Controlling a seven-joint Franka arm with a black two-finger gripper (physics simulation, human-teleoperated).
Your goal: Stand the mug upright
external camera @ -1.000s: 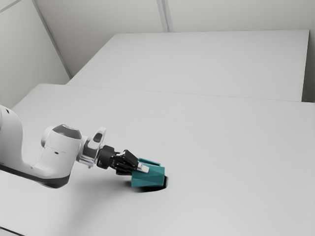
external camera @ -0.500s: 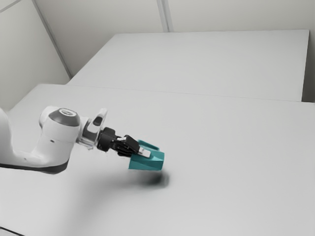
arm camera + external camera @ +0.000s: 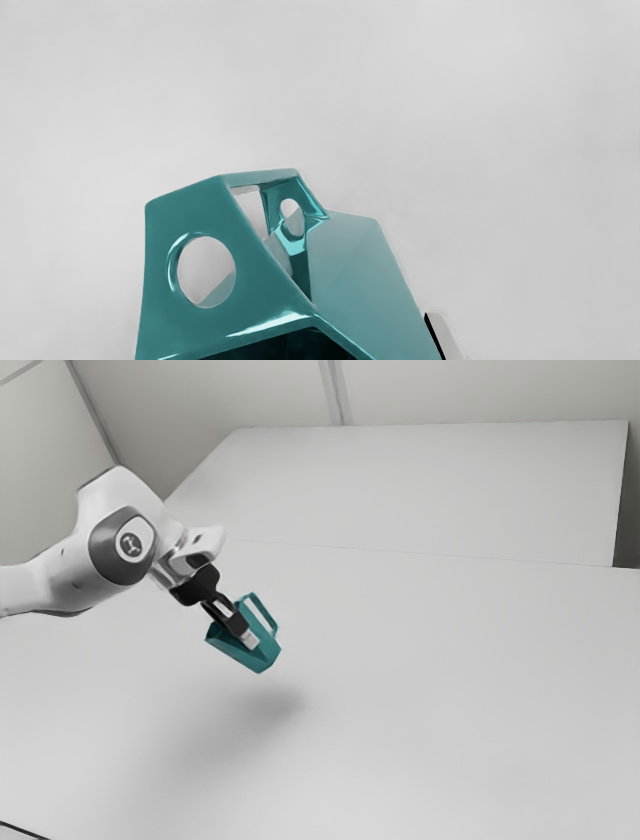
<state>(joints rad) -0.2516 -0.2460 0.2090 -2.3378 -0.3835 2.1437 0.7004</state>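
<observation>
My gripper (image 3: 249,637) is shut on the teal, angular mug (image 3: 262,658) in the exterior view, holding it in the air above the table. The mug is tilted, its base toward the lower right and its handle on the upper right side. In the wrist view the mug's side wall (image 3: 362,270) and its handle with round holes (image 3: 185,220) show, and the dark mouth (image 3: 285,347) faces my hand. One pale fingertip (image 3: 446,337) lies along the mug's wall; the mug hides the other.
The light grey table (image 3: 450,690) lies below, with the mug's soft shadow (image 3: 280,705) on it. A second grey surface (image 3: 420,490) adjoins it farther back, in front of pale walls (image 3: 480,390).
My hand has risen with the mug off the table and moved toward the exterior view's left. It has tipped downward, turning the mug from nearly level to a steeper slant.
</observation>
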